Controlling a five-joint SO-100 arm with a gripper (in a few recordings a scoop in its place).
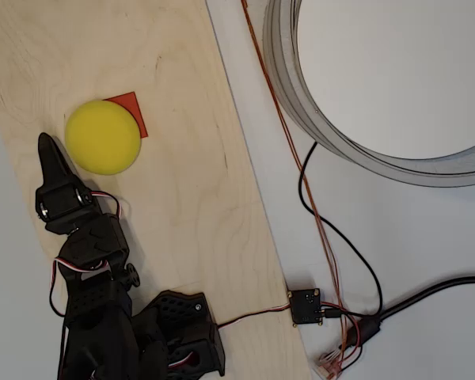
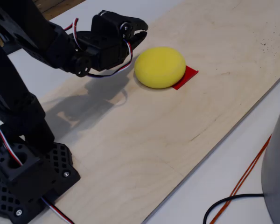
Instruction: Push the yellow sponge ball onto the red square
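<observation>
One arm: black, its base [image 2: 28, 179] nearest in the fixed view, reaching away over the pale plywood board [image 2: 214, 93].
Gripper [image 2: 141, 29]: the two fingertips look drawn together, with barely a slit between them in the fixed view; from overhead [image 1: 46, 145] they read as one black point — holding nothing.
Gripper to ball: tip just beside the ball's edge; contact cannot be told.
Yellow sponge ball [image 1: 103, 137]: bright yellow, matte foam — round from overhead, so no long axis; in the fixed view [image 2: 159, 66] it looks somewhat flattened, wider than tall, resting on the board.
Red square [image 1: 131, 110]: flat orange-red patch, tilted so one corner points toward the top of the overhead picture; the ball covers much of it, leaving the far side [image 2: 186, 76] showing.
Beyond the board: white table [image 1: 245, 95] with a black cable [image 1: 344, 237] and a large grey ring [image 1: 301, 103].
</observation>
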